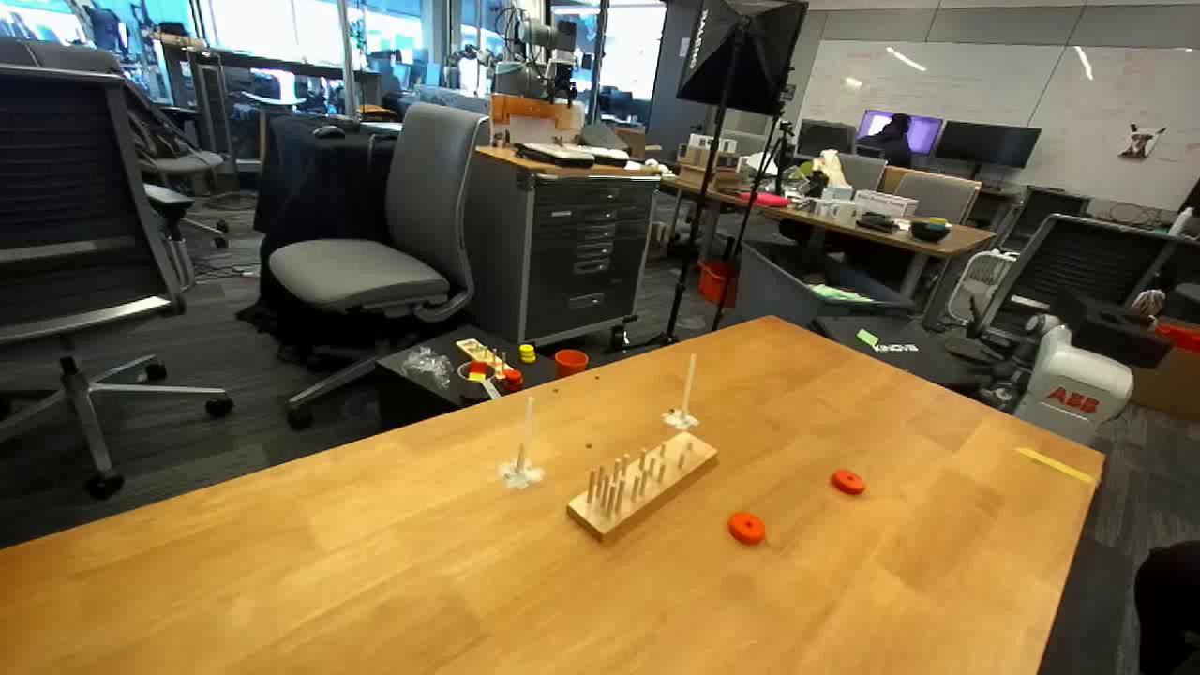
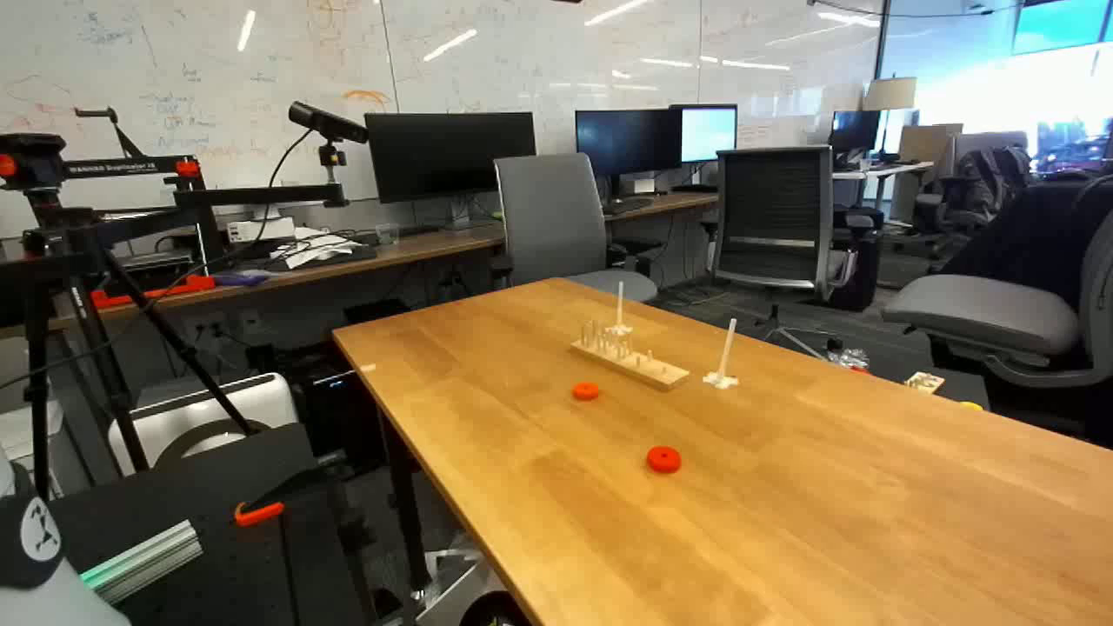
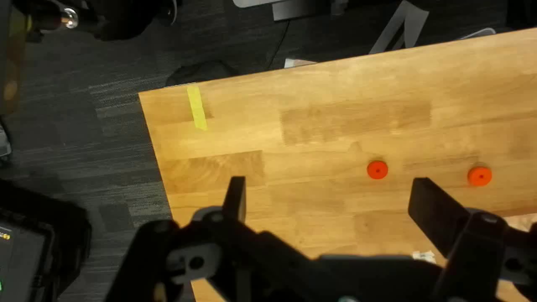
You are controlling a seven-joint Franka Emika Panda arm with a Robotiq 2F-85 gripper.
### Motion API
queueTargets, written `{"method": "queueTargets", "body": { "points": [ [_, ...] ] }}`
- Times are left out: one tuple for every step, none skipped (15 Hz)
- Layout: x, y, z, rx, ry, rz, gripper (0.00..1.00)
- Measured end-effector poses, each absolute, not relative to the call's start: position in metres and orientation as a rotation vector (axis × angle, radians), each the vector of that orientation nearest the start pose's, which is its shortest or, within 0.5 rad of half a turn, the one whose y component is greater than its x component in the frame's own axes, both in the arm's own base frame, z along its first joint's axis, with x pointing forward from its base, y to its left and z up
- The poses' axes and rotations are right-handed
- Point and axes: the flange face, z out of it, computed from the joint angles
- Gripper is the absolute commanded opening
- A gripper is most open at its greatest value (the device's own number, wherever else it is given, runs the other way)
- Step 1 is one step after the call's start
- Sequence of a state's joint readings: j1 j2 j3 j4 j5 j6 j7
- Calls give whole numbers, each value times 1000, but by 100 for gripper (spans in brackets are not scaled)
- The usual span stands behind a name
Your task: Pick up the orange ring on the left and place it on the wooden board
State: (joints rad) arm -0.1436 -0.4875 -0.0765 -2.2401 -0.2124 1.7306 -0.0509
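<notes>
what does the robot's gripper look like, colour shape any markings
In the wrist view the gripper is mostly black and angular, with two blunt, blocky fingers and a grey plate with a dark round hole. I can't make out cables or lettering.

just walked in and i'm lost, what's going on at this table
The job seems to be moving the orange ring, left of the two in both exterior views, onto the wooden board. Nothing is being handled yet: in the wrist view the robot's jaws stand wide apart and hold nothing. The orange ring and its redder twin rest on the table, apart from each other, the orange ring nearer the board. No ring sits on the board.
</notes>
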Motion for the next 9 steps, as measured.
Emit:
{"method": "queueTargets", "body": {
  "points": [
    [389,-111,555,-3304,205,69,100],
    [390,-112,558,-3305,206,62,100],
    [389,-111,559,-3305,206,55,100],
    [389,-111,560,-3305,207,53,100],
    [389,-111,560,-3305,207,53,100],
    [389,-111,560,-3305,207,53,100],
    [389,-111,560,-3305,207,53,100],
    [390,-112,561,-3306,216,39,100],
    [392,-112,564,-3311,233,-7,100]
  ]
}}
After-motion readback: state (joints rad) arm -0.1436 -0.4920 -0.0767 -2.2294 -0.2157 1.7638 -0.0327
